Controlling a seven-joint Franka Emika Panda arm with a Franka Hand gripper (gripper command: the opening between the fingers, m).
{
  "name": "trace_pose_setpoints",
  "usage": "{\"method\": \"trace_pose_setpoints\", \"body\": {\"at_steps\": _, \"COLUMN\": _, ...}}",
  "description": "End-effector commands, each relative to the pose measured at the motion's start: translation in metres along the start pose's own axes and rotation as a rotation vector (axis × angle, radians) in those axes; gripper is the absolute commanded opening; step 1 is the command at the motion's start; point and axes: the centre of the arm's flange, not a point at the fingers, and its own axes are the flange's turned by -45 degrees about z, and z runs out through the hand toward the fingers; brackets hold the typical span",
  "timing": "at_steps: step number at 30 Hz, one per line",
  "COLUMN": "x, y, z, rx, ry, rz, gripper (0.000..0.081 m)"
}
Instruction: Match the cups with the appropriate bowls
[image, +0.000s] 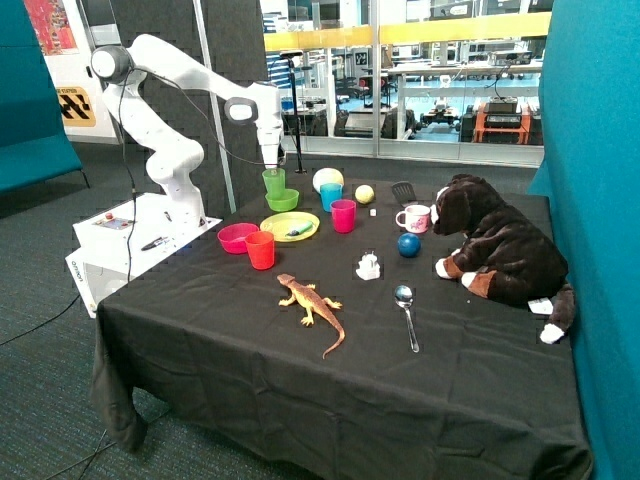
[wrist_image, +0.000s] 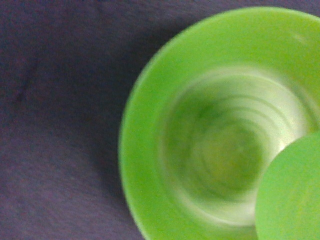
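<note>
Green cup (image: 273, 181) hangs in the gripper (image: 271, 168), clamped just above the green bowl (image: 284, 200) on the black-clothed table (image: 400, 380). Wrist view alone shows the bowl's empty inside; outside view shows the pink bowl (image: 236, 237) beside a red cup (image: 261, 250).

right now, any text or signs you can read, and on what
Nothing can be read.
Yellow wall sign: black marks, too small to read.
Base label: too small to read.
Green cup under the gripper, at the green bowl: no text.
</note>
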Motion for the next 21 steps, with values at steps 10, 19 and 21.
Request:
{"method": "trace_pose_setpoints", "body": {"at_steps": 10, "x": 0.015, "y": -0.021, "z": 0.014, "rx": -0.0011, "ry": -0.0088, "rz": -0.021, "gripper": 0.0}}
{"method": "trace_pose_setpoints", "body": {"at_steps": 19, "x": 0.014, "y": -0.019, "z": 0.028, "rx": -0.0011, "ry": -0.0088, "rz": -0.018, "gripper": 0.0}}
{"method": "trace_pose_setpoints", "body": {"at_steps": 21, "x": 0.013, "y": -0.019, "z": 0.029, "rx": -0.0011, "ry": -0.0088, "rz": -0.021, "gripper": 0.0}}
